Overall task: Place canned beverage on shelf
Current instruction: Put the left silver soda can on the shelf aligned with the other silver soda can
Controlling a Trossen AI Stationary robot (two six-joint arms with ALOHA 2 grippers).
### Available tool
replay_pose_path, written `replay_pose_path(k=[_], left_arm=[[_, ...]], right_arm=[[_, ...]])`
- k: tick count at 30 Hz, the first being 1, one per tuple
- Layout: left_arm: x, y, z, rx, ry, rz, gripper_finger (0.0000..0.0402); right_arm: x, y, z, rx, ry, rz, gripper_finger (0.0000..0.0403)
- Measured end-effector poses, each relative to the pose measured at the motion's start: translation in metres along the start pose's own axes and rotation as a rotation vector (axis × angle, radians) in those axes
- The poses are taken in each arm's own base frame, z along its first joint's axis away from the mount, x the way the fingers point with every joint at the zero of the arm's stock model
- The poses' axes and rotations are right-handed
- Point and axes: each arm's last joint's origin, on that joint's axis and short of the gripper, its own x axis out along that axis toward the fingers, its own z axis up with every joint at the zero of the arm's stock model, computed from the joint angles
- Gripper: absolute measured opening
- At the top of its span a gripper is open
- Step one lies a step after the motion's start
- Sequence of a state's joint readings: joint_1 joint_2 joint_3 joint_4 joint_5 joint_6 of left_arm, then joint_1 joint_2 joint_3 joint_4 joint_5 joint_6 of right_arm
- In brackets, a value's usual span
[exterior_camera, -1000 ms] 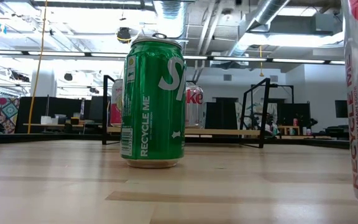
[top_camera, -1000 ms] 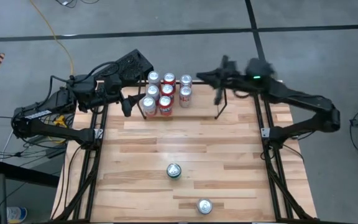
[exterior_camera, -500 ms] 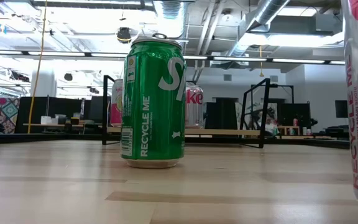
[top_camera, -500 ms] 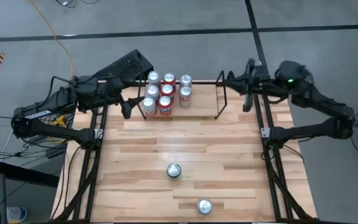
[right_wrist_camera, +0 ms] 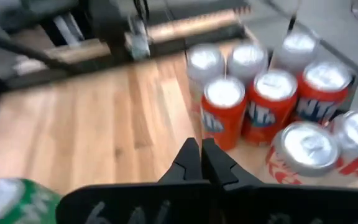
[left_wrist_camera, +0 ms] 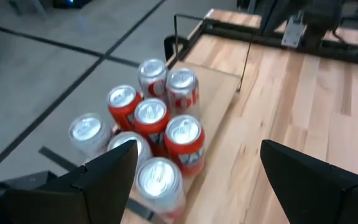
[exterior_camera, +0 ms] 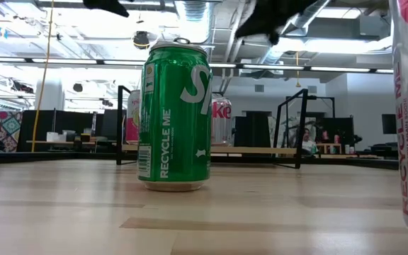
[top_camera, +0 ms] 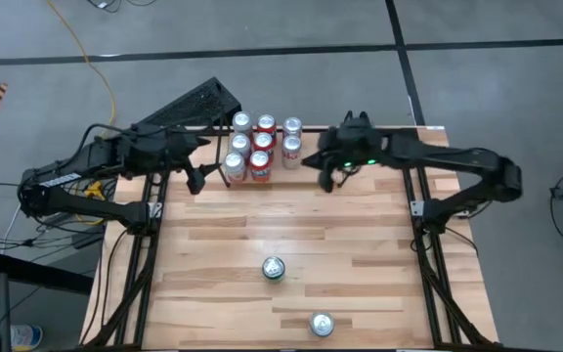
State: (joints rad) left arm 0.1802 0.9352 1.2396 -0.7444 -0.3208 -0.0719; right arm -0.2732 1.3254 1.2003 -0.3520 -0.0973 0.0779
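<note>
right hand (top_camera: 311, 162) swung in beside shelf (left_wrist_camera: 225, 93) cans (top_camera: 260, 145), shut, empty — left hand (top_camera: 195, 176) mostly open

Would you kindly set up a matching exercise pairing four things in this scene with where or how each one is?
Things:
1. green can
2. silver-topped can
3. left gripper
4. right gripper

States or places:
A. jaws shut, over the shelf to the right of the cluster of cans
B. nearest the table's front edge
C. jaws open, empty, just left of the cluster of cans
D. upright near the middle of the table

Pairs: 1-D, 2-B, 3-C, 4-A
</note>
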Motion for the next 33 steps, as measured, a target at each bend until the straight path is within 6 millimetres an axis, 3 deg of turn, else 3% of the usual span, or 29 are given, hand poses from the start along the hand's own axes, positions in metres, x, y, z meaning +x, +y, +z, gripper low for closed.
replay_pose_path(k=[6, 15, 19, 33], left_arm=[[0.000, 0.000, -0.006, 0.020, 0.060, 0.005, 0.0324], [0.000, 0.001, -0.007, 0.024, 0.071, 0.005, 0.0324], [0.000, 0.001, -0.007, 0.024, 0.071, 0.005, 0.0324], [0.000, 0.001, -0.007, 0.024, 0.071, 0.005, 0.0324]], right_arm=[[0.051, -0.012, -0.018, -0.051, 0.093, -0.058, 0.0000], [0.092, -0.037, -0.037, -0.067, 0.149, -0.105, 0.0000], [0.098, -0.046, -0.044, -0.052, 0.185, -0.124, 0.0000], [0.088, -0.078, -0.044, -0.007, 0.210, -0.275, 0.0000]])
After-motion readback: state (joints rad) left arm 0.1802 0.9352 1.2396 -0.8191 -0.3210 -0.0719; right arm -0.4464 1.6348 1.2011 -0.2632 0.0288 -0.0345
